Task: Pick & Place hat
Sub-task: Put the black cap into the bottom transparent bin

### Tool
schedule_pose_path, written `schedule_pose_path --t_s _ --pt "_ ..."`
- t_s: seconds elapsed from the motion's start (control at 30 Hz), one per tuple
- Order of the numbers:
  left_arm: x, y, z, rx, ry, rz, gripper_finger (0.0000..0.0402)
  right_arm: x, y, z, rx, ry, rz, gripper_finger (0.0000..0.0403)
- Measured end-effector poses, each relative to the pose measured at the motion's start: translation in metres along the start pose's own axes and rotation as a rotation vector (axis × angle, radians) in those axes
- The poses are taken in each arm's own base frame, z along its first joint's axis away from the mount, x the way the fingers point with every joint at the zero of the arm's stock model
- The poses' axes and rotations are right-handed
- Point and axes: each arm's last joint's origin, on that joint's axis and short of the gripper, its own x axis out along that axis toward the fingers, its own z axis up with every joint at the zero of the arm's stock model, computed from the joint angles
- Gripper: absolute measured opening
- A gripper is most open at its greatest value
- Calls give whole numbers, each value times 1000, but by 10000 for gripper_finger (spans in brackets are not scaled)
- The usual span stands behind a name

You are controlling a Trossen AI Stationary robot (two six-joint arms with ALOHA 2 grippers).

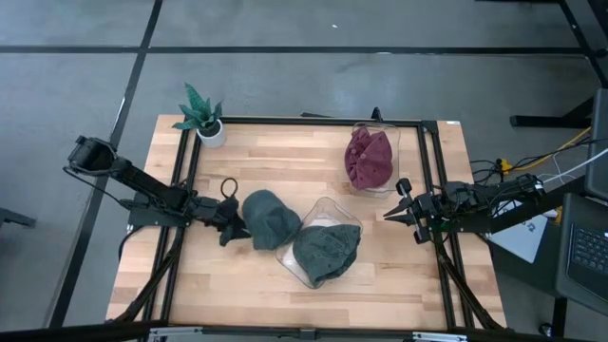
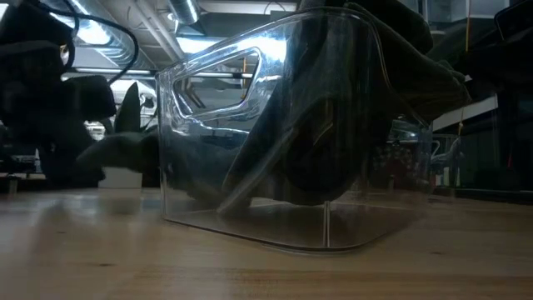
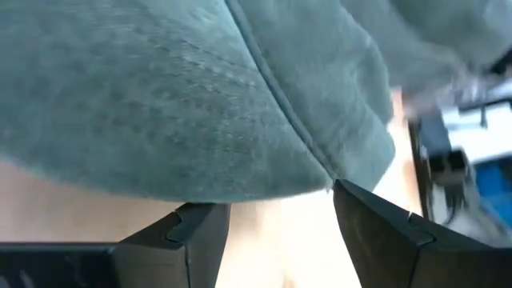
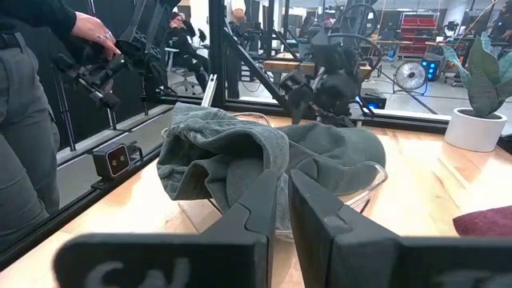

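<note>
A dark green hat (image 1: 269, 218) lies flat on the wooden table left of centre. My left gripper (image 1: 236, 224) is open at the hat's left edge; in its wrist view the hat (image 3: 184, 96) fills the picture just beyond the spread fingertips (image 3: 276, 212). A second green hat (image 1: 326, 249) sits in a clear bin (image 1: 285, 255), draped over the bin's rim. A dark red hat (image 1: 370, 157) fills another clear bin at the far right. My right gripper (image 1: 404, 205) hovers shut at the right, level, holding nothing. My left gripper's open fingers (image 3: 364, 212) stand at the left edge of the green hat (image 3: 320, 172), coming level from the table's left. I cannot tell whether they touch the cloth. The hat lies on the table.
A small potted plant (image 1: 202, 119) stands at the far left corner. A black frame (image 1: 423, 161) borders the tabletop. Bare wood lies along the near edge. A person (image 4: 32, 120) stands beyond the table's near side holding a hand-held device.
</note>
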Motion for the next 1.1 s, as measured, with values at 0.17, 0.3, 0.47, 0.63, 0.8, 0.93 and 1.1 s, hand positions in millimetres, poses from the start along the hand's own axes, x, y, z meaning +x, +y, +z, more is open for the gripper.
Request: schedule_pose_path --t_s 0.17,0.3,0.47,0.63,0.8,0.93,1.1 --pt "0 4 -4 62 116 -24 216 0 0 0 0 0 1 36" --pt "-1 6 -8 112 191 -33 216 0 0 0 2 0 0 36" --pt "-1 5 -10 139 269 -81 216 0 0 0 2 0 0 36" --pt "3 -13 2 196 265 -170 216 0 0 0 2 0 0 36" --pt "8 -39 23 343 241 -191 216 0 0 0 2 0 0 36" --pt "8 -58 40 534 280 -134 216 0 0 0 3 0 0 36" --pt "-1 -79 66 810 311 35 216 0 0 0 3 0 0 36"
